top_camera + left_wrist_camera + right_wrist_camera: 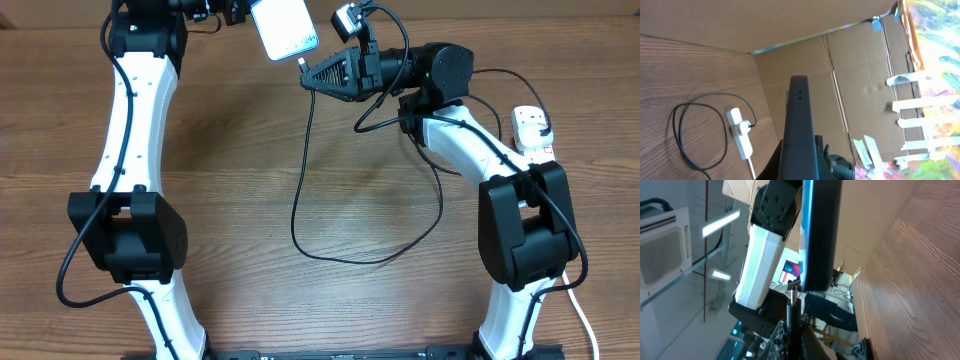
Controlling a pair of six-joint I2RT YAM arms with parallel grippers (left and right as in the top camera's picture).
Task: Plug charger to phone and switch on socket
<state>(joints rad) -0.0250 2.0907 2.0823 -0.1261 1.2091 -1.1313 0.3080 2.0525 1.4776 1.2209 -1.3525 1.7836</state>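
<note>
My left gripper [238,10] is shut on the phone [283,27] and holds it up at the far edge, its lit screen facing the overhead camera. The left wrist view shows the phone edge-on [799,125]. My right gripper [322,74] is shut on the charger's small connector [304,62], which points at the phone's lower edge. In the right wrist view the connector tip [794,296] sits just below the phone's edge [820,235]; I cannot tell if they touch. The black cable [300,200] loops across the table. The white socket [530,130] lies at the right with the black plug in it.
Cardboard walls [860,75] stand behind the table's far edge. The socket [740,132] and the cable loop [680,135] lie on the wood below the left wrist. The socket's white cord [582,310] runs down the right edge.
</note>
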